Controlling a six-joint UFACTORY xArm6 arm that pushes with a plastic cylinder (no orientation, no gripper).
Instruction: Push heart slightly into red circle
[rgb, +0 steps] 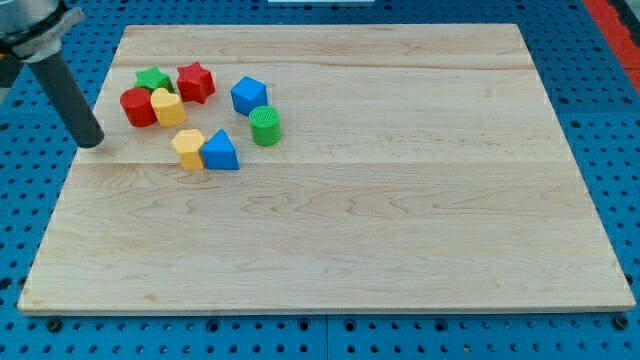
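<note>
The red circle (136, 108) lies near the board's top left. A yellow block (168, 107) touches its right side. A second yellow block (187, 149) lies lower, touching the blue triangle (220, 152) on its right. The upper yellow block is the heart. My tip (92, 143) rests at the board's left edge, left of and a little below the red circle. It touches no block.
A green star (153, 79) sits just above the red circle, and a red star (196, 82) lies to its right. A blue cube-like block (249, 96) and a green circle (265, 126) lie further right. The wooden board (400, 200) rests on a blue pegboard.
</note>
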